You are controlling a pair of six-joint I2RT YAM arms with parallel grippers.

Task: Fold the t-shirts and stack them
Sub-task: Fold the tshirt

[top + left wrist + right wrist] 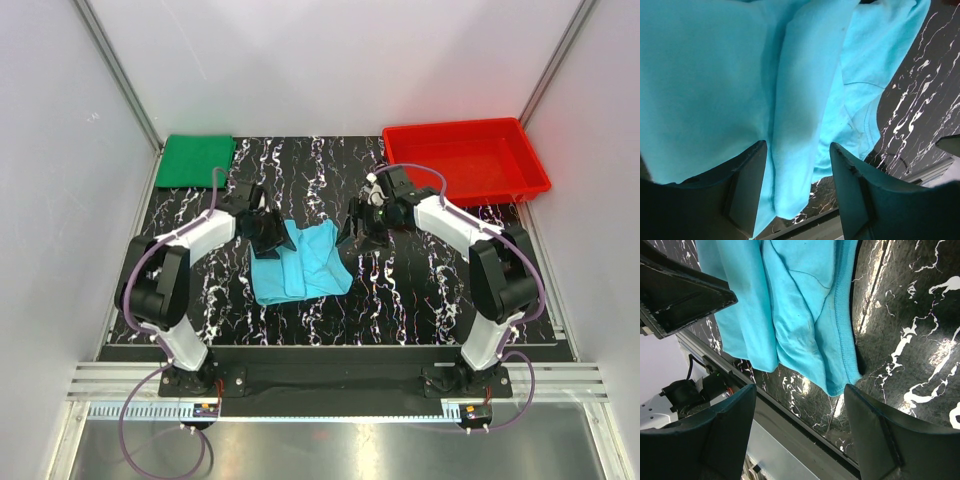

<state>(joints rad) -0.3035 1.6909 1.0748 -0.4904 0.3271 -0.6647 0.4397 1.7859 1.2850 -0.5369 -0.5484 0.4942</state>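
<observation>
Blue shirt [300, 262]: lay part-folded, centre; soft, light, limp, likely best pinched at hem corners. Green shirt [196, 160]: lay folded, far-left corner. Left gripper [262, 228], right gripper [358, 225]: jaws stood apart, holding nothing.

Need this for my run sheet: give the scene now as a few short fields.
cyan shirt: mid-table, partly folded, rumpled
green shirt: folded flat, far left corner
left gripper: open, over the cyan shirt's left part
right gripper: open, at its right edge
red tray: far right corner
stack: not yet made
</observation>
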